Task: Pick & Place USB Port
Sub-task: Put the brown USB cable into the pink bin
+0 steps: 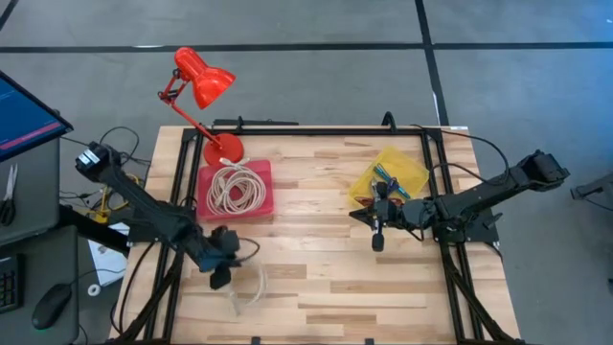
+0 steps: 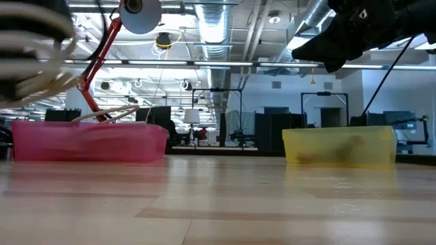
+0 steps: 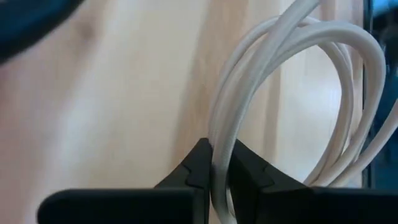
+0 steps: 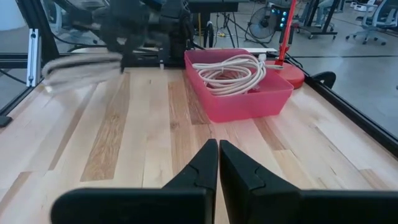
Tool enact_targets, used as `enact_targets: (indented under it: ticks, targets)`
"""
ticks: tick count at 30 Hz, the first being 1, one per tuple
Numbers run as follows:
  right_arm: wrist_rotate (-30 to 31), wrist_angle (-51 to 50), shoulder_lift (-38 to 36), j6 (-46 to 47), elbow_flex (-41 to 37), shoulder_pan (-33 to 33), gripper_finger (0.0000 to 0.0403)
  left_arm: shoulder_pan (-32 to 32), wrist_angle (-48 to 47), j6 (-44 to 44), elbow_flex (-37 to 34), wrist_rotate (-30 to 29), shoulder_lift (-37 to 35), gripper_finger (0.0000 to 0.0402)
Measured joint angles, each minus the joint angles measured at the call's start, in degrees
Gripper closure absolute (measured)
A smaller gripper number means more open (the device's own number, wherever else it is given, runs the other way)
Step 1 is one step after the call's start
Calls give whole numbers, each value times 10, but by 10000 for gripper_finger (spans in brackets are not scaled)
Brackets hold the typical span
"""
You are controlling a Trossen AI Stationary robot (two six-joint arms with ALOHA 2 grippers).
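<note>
My left gripper [image 1: 222, 271] is over the table's near left part, shut on a coil of white USB cable [image 1: 247, 287]. The loops of the white cable [image 3: 292, 81] fan out past its fingers. In the low view the cable [image 2: 34, 61] shows blurred, high above the tabletop. A second white cable coil [image 1: 233, 190] lies in the pink bin [image 1: 263, 206] at the far left. My right gripper [image 1: 377, 240] hangs shut and empty above the wood, just in front of the yellow bin [image 1: 407, 172]. My left gripper pinches several strands of the cable coil [image 3: 219, 163] between its two fingers, at one side of the loop. The fingers slant down from the table's left side and lie across the strands. The coil is lifted clear of the table and sticks out beyond the fingertips.
A red desk lamp [image 1: 201, 81] stands behind the pink bin [image 4: 239, 87]. The yellow bin [image 2: 338, 145] holds small coloured parts. Black frame rails run along the table's left, right and far edges. Bare wood lies between the two arms.
</note>
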Motion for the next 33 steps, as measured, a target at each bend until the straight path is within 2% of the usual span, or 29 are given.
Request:
enact_targets:
  ticks: [6, 13, 21, 27, 33]
  targets:
    - [0, 0, 0, 0, 0, 0, 395, 21, -74, 25, 1, -135, -90, 372]
    - [0, 0, 0, 0, 0, 0, 395, 71, -152, 39, 1, -275, -143, 372]
    - [0, -1, 0, 0, 0, 0, 395, 150, -152, 80, 1, -450, -198, 372]
    - [0, -2, 0, 0, 0, 0, 395, 207, -152, 95, 1, -491, -219, 372]
    - [0, -2, 0, 0, 0, 0, 395, 279, -153, 97, 1, -472, -218, 372]
